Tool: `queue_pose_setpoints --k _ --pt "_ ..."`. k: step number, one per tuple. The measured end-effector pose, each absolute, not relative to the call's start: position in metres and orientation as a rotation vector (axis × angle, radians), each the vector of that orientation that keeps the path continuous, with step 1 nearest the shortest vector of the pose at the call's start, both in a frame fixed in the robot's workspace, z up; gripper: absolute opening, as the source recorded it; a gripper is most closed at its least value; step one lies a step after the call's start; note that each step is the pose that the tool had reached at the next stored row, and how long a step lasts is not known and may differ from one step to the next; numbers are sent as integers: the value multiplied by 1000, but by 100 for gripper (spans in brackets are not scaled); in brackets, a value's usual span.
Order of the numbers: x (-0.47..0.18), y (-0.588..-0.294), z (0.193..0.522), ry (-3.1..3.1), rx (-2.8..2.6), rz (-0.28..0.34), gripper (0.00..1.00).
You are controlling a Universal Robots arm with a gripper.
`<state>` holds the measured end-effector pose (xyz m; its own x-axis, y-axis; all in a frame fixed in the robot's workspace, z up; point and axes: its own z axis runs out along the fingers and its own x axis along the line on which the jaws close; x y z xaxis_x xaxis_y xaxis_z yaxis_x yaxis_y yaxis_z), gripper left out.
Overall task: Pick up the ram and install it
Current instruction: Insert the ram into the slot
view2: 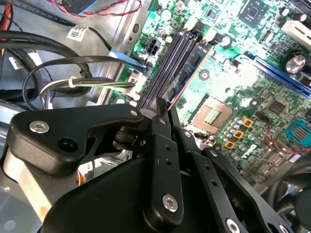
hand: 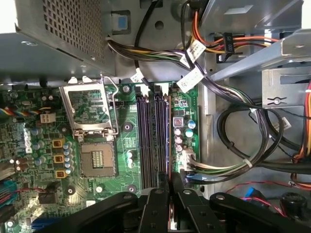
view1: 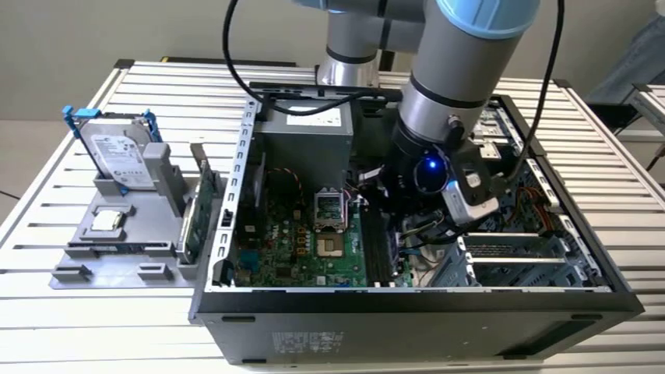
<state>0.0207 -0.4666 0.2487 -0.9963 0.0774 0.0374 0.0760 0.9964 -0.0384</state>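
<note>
My gripper (view1: 413, 224) reaches down into the open computer case (view1: 416, 300), over the memory slots (hand: 151, 141) beside the processor socket (hand: 95, 158). In both wrist views its fingers (view2: 163, 104) (hand: 170, 178) are shut on the ram (view2: 195, 64), a thin dark stick seen nearly edge-on with an orange-lit edge. The ram runs lengthwise along the black slots (view2: 170, 63), right at them. Whether it is seated in a slot I cannot tell.
Cable bundles (hand: 233, 121) and a metal drive cage (view1: 519, 257) crowd one side of the slots, and the power supply (view1: 307, 144) stands behind. Left of the case, a grey holder (view1: 104, 253) carries a hard drive in a blue frame (view1: 117, 152) and a green card (view1: 205, 204).
</note>
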Motion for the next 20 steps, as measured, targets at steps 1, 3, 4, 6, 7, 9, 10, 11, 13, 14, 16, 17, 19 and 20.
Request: queue_pose_setpoints --k 1,3,4,6,7,9,10,11,13,14,16,17,19,20 --pt "21 -467 247 -3100 -119 57 0" --pt "21 -467 244 -3100 -119 58 0" --pt "21 -467 242 -3100 -119 58 0" --pt "21 -467 240 -3100 -119 58 0" --pt "22 -467 239 -3100 -119 57 0" --pt "22 -467 238 -3100 -119 58 0" --pt "22 -467 237 -3100 -119 57 0" --pt "22 -467 237 -3100 -119 57 0" --pt "23 -467 236 -3100 -119 57 0" --pt "23 -467 235 -3100 -119 58 0" --pt "23 -466 235 -3099 -119 59 0" --pt "23 -466 235 -3099 -119 59 0" --pt "23 -466 234 -3100 -112 58 0" --pt "23 -466 234 -3100 -108 58 0"
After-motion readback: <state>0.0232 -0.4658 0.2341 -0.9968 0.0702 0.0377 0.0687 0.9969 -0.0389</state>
